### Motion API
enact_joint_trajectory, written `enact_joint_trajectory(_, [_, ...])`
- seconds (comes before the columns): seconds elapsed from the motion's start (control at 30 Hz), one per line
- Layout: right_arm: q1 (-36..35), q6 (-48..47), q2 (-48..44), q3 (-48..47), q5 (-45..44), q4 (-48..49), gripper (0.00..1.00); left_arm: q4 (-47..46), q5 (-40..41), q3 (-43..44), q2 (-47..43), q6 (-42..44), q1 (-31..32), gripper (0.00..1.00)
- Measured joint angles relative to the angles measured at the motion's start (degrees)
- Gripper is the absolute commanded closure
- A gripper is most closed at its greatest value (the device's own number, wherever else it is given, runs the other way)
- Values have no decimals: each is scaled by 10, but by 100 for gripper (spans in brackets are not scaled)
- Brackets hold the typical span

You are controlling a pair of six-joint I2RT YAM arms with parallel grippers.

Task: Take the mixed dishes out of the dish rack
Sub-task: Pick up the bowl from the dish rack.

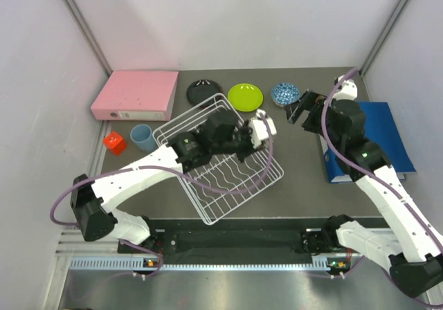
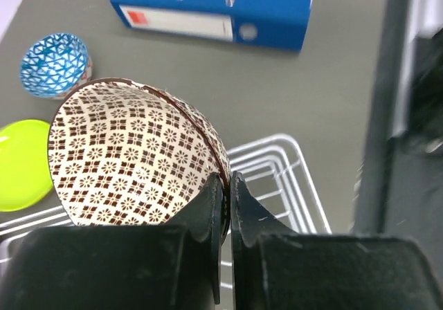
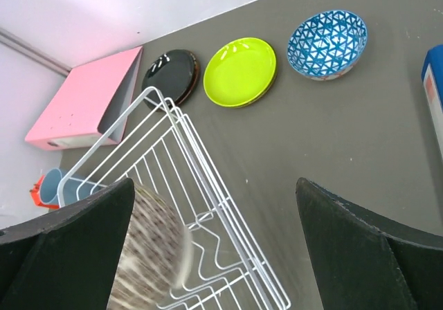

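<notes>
L gripper [image 2: 227,182] clamped on beige bowl [image 2: 131,158] rim above rack [image 1: 235,185]; R gripper [image 3: 214,185] wide open nr blue bowl [image 3: 327,34].

We count two bowls: a blue patterned bowl [image 1: 285,93] and a beige patterned bowl [image 2: 131,151]. We count two small round plates in plain sight, a dark plate [image 1: 204,92] and a lime green plate [image 1: 245,96]; whether another lies under the green one we cannot tell. We see one pale blue cup [image 1: 143,138], one white wire dish rack [image 1: 235,192], one small red cube [image 1: 115,142], and two binders, a pink binder [image 1: 136,95] and a blue binder [image 1: 391,126].
</notes>
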State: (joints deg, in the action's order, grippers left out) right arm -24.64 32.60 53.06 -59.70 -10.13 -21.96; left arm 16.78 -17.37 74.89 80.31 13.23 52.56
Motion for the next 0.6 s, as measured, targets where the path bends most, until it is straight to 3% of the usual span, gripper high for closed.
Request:
enact_joint_trajectory(0.13, [0,-1,29,-44,3,-37,0,40,135,-4,14,89,73,100])
enact_joint_trajectory(0.3, [0,-16,82,-90,4,-96,5,63,262,-8,40,175,96,100])
enact_joint_trajectory(0.43, [-7,-34,103,-103,8,-138,16,68,326,-8,54,220,108,100])
enact_joint_trajectory(0.6, [-30,-55,121,-108,27,-155,16,68,337,-8,58,238,121,100])
